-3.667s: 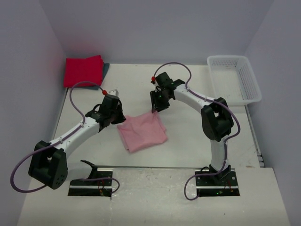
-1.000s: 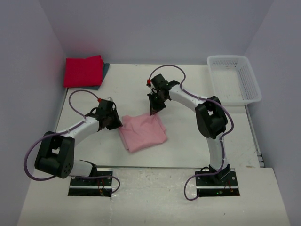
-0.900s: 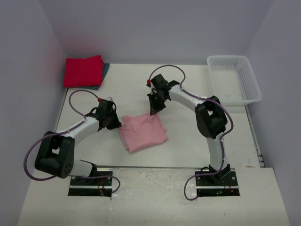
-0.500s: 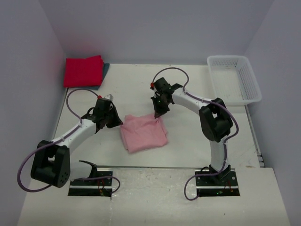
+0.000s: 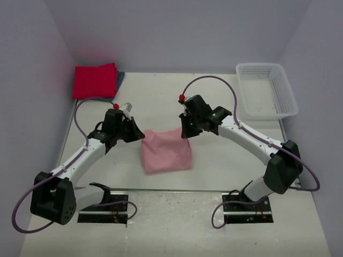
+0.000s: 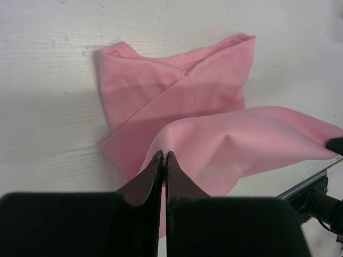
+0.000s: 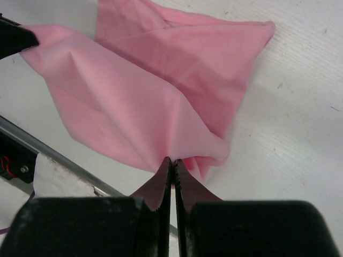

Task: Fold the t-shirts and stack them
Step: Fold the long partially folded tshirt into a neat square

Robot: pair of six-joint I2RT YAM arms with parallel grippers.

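Observation:
A pale pink t-shirt (image 5: 166, 151) lies folded mid-table, its far edge lifted off the table between both arms. My left gripper (image 5: 140, 135) is shut on the left corner of that edge (image 6: 164, 154). The right gripper (image 5: 185, 134) is shut on the right corner (image 7: 172, 159). The raised flap (image 6: 241, 139) hangs stretched above the lower layers (image 6: 161, 91) in the left wrist view, and shows as a flap (image 7: 118, 107) in the right wrist view. A crimson-red folded t-shirt (image 5: 95, 80) rests at the back left on a dark teal one (image 5: 120, 78), of which only an edge shows.
A white mesh basket (image 5: 266, 90) stands at the back right corner. Both arm bases (image 5: 104, 206) sit at the near edge on a metal rail. Grey walls close in the table on the left, back and right.
The left gripper closed on the pink shirt's left corner. Both arms have lifted the far edge; the right arm swung its elbow out to the right.

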